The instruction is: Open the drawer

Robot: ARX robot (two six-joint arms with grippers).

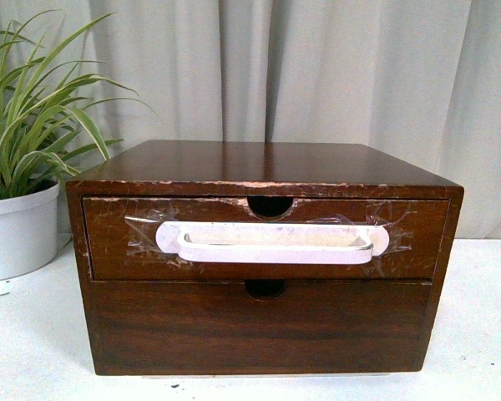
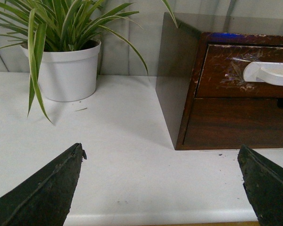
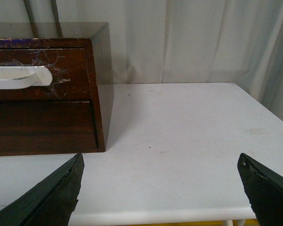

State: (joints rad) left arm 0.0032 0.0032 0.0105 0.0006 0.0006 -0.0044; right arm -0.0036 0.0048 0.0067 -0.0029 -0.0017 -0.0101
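- Left gripper [image 2: 160, 149]: I see its fingers spread wide, holding nothing.
- Right gripper [image 3: 160, 157]: equally spread, empty.
- Drawer [image 1: 267, 271]: shut, with its white handle [image 1: 271, 243] untouched.

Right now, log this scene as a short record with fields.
drawer: top one, shut
handle: white, taped across the drawer front, untouched
lower drawer: shut, no handle
cabinet: dark wood, on white table
left gripper: open, empty, above table, short of cabinet
right gripper: open, empty, above table, short of cabinet
plant: potted, left of cabinet
task state: not begun
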